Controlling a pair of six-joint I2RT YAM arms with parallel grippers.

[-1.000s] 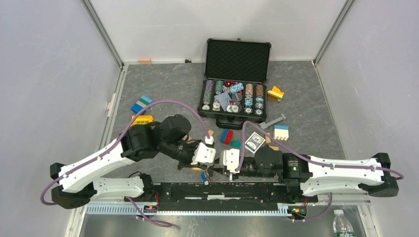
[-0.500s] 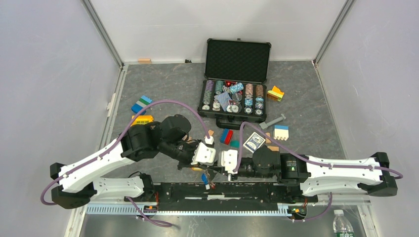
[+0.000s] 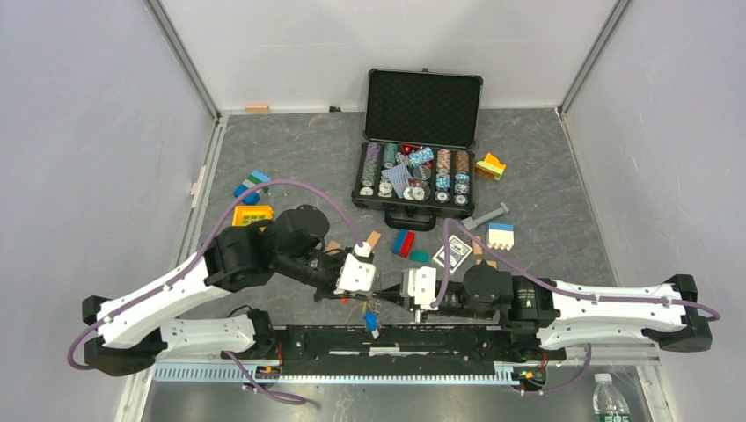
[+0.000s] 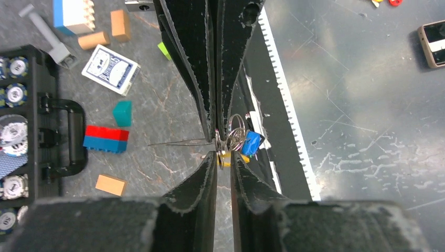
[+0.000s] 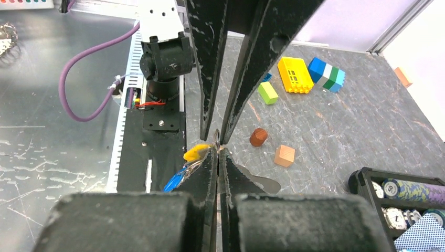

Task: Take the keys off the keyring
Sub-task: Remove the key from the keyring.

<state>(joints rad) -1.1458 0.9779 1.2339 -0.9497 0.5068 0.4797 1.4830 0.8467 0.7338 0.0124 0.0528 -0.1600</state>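
Left gripper [image 4: 224,156]: jaws a little apart, the wire between the tips; no firm pinch shows.
Right gripper [image 5: 218,152]: clenched on the keyring [image 4: 234,131], tip to tip with the left.
Keyring: lifted, near centre, between both arms.
Keys [image 3: 369,318]: hang below it, long axes down.
Nearer arm: both reach it, only the right grips.
Surface: black rail [image 3: 440,338] just beneath, grey mat [image 3: 299,158] beyond.
Room: blocks [image 3: 403,243] and chip case [image 3: 422,105] lie farther off.

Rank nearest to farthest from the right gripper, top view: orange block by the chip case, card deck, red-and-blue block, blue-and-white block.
1. red-and-blue block, just beyond the right gripper
2. card deck, beyond, to its right
3. blue-and-white block, farther right
4. orange block, at the chip case's right end
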